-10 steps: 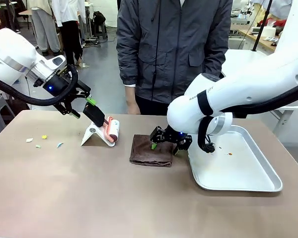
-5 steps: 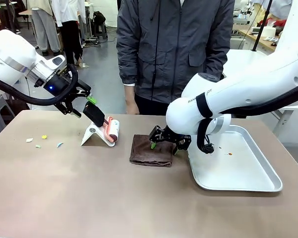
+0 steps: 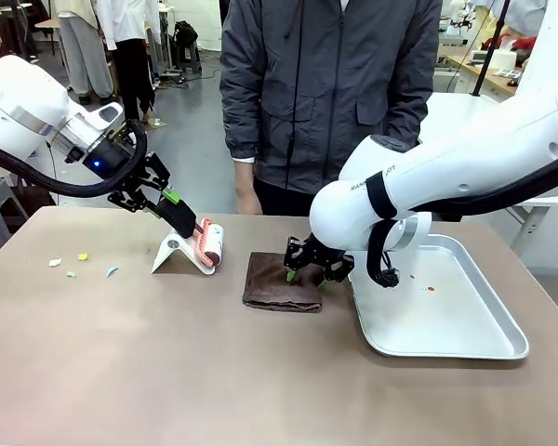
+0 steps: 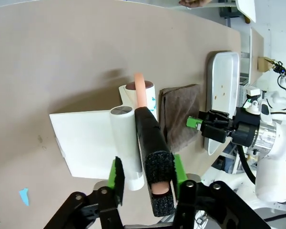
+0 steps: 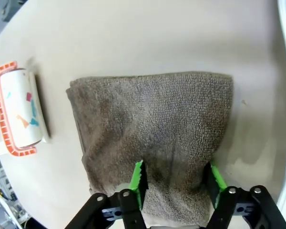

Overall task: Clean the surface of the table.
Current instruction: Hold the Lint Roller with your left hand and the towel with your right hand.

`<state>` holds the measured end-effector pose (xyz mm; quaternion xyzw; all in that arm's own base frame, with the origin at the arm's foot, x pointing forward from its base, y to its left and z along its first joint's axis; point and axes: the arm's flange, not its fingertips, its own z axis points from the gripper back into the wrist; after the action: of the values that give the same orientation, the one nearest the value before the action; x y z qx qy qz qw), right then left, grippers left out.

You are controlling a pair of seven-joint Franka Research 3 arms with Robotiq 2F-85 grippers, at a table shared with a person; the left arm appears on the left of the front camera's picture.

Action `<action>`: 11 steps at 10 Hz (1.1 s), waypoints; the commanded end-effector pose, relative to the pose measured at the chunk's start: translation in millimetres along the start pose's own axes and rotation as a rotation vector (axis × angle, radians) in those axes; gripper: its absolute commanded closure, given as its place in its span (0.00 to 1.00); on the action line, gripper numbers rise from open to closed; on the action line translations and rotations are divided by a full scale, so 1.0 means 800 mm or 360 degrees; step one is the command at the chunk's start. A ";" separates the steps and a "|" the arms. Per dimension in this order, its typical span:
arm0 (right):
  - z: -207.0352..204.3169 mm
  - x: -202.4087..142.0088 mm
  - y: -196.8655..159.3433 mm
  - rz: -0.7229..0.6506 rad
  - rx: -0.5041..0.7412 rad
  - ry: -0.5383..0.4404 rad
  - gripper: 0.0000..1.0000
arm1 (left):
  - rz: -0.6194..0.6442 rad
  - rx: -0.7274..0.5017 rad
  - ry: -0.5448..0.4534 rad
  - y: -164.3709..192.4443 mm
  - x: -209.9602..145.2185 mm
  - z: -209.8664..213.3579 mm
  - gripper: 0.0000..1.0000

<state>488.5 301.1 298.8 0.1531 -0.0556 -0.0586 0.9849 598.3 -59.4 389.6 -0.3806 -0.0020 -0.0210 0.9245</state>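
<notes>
A wide tan table (image 3: 167, 372) fills the foreground, its matte top rigid and flat, with small paper scraps (image 3: 79, 265) near its left edge. The left gripper (image 4: 145, 179) is closing around the black handle of a lint roller (image 4: 140, 102) resting on its white stand (image 4: 86, 143). The right gripper (image 5: 176, 183) is closing on a soft, folded brown towel (image 5: 152, 124) (likely limp; best pinched at its edge) beside a steel tray (image 3: 446, 316).

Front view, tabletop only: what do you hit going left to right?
Paper scraps → lint roller on its white stand, handle in the left claw → folded brown towel with the right claw at its right edge → metal tray.
</notes>
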 end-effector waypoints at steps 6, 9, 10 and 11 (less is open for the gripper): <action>-0.007 0.004 0.006 -0.0097 0.0047 0.0069 1.00 | -0.0053 -0.0062 -0.0018 -0.003 0.008 0.001 1.00; -0.005 0.007 0.003 -0.0151 0.0056 0.0066 1.00 | -0.0047 -0.0083 -0.0019 -0.006 0.007 0.001 1.00; 0.001 0.008 -0.002 -0.0174 0.0110 0.0070 1.00 | -0.0063 -0.0136 -0.0011 -0.009 0.004 0.005 1.00; 0.011 0.010 -0.008 -0.0239 0.0202 0.0084 1.00 | -0.0071 -0.0189 -0.0016 -0.012 -0.001 0.013 1.00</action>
<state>493.9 298.6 300.0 0.1869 -0.0302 -0.1124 0.9755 599.5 -61.8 395.3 -0.4029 -0.0076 -0.0279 0.9148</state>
